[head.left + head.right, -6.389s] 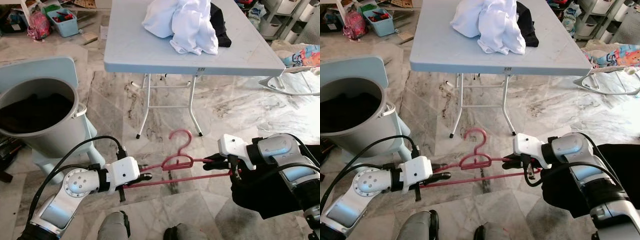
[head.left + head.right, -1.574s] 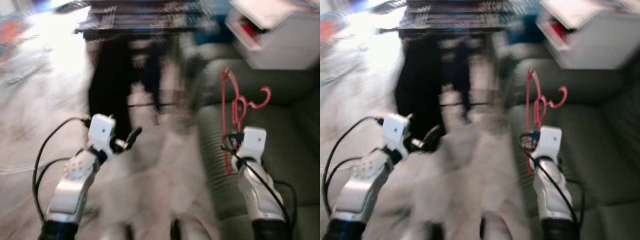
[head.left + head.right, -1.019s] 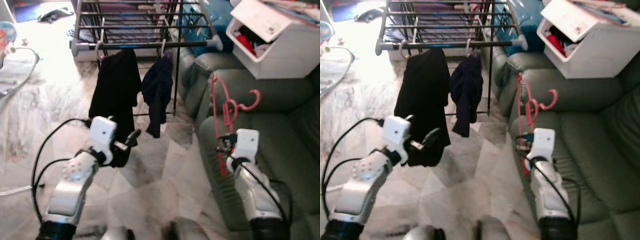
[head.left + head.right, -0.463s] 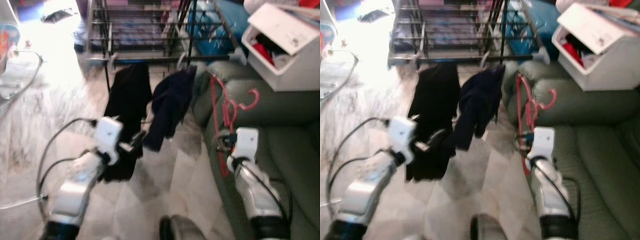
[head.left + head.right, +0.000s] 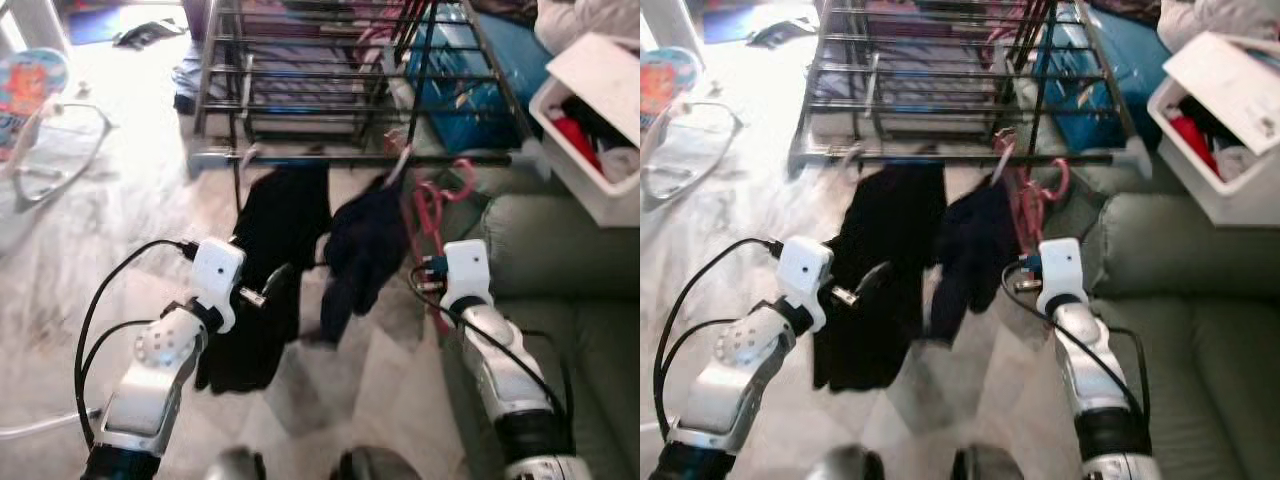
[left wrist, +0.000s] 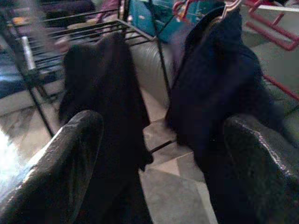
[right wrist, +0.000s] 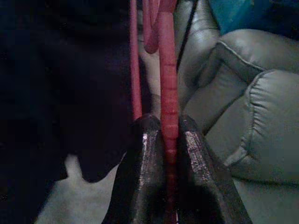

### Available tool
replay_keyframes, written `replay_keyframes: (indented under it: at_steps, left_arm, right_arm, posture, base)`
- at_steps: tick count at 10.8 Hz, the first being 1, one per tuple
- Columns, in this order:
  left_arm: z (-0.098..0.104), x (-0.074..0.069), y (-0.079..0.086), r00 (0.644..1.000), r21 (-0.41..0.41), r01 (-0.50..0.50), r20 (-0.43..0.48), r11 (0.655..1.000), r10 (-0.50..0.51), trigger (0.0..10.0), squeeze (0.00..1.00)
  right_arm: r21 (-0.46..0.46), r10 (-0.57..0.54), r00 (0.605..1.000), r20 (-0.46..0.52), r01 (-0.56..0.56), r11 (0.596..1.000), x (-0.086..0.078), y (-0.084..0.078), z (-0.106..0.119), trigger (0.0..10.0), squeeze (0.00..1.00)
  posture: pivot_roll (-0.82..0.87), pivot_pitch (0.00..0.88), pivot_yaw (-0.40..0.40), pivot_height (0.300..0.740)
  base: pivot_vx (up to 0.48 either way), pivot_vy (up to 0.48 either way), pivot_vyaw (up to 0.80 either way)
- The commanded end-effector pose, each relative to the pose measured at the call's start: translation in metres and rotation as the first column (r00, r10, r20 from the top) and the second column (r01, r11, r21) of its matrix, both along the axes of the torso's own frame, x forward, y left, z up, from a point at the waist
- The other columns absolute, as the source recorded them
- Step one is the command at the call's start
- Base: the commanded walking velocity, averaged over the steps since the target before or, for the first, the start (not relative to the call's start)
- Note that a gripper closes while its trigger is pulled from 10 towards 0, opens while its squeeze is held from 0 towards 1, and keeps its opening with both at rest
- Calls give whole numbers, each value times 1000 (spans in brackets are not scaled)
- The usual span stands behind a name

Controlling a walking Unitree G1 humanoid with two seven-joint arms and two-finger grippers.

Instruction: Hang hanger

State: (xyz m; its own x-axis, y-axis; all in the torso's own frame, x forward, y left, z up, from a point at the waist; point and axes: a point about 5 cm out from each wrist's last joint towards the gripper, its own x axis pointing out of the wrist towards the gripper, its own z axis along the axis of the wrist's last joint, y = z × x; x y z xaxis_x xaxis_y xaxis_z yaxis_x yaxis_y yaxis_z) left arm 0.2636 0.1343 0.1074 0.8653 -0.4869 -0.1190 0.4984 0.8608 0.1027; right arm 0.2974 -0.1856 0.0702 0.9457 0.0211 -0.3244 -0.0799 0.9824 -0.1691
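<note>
One risk: right gripper [image 7: 167, 140], closed on the red hanger [image 5: 432, 205], may snag the dark garment [image 5: 362, 245] beside it; left gripper [image 6: 159, 154] is open.

Drying rack [image 5: 330, 80] at 12 o'clock, two hung garments on its near rail: long garment [image 5: 265, 270] at 11 o'clock, shorter garment [image 5: 362, 245] just right of it. Hanger [image 5: 435, 215] at 1 o'clock, upright beside the shorter garment, clamped in the right gripper [image 7: 163, 140]; left gripper [image 5: 275, 283], fingers spread, before the long garment. Sofa [image 5: 560, 270] at 3 o'clock, storage box [image 5: 595, 130] behind it at 2 o'clock; baby bouncer [image 5: 40, 130] on the floor at 10 o'clock.
</note>
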Motion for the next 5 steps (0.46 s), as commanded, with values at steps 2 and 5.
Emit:
replay_keyframes:
  at_steps: [2,5]
  left_arm:
    - [1,-3,-7,1000,1,11,8,1000,-11,10000,0]
    - [0,-4,-9,1000,7,13,1,1000,-13,10000,0]
  right_arm:
    - [-55,-60,998,9,60,997,5,-16,2,10000,0]
    - [-77,-102,995,3,102,992,11,-32,3,10000,0]
  posture:
    - [-39,104,-70,740]
    - [-42,103,-71,740]
  base:
    - [0,0,0]
    - [0,0,0]
